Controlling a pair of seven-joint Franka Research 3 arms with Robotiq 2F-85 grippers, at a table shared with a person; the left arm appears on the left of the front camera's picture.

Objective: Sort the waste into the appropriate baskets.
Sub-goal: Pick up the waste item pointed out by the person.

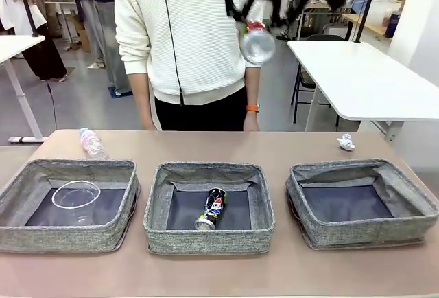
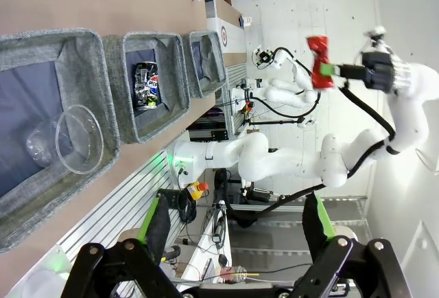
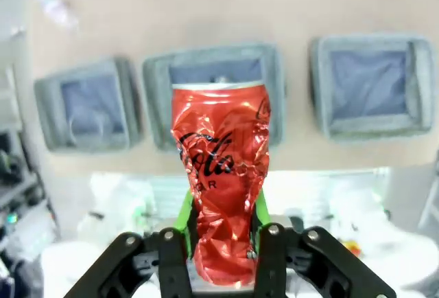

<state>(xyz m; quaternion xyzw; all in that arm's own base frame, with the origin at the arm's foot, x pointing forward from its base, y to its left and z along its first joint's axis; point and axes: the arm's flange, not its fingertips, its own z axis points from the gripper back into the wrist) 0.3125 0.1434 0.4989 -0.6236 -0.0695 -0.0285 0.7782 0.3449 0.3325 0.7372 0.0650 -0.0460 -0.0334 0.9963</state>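
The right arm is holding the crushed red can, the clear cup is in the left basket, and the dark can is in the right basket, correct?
No. The front view shows the dark can in the middle basket, not the right one. The right gripper does hold the crushed red can, and the clear cup is in the left basket.

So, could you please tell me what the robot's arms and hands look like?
The right arm is white with rounded segments and a black cable alongside. The right hand and left hand are black, two-fingered, with green pads.
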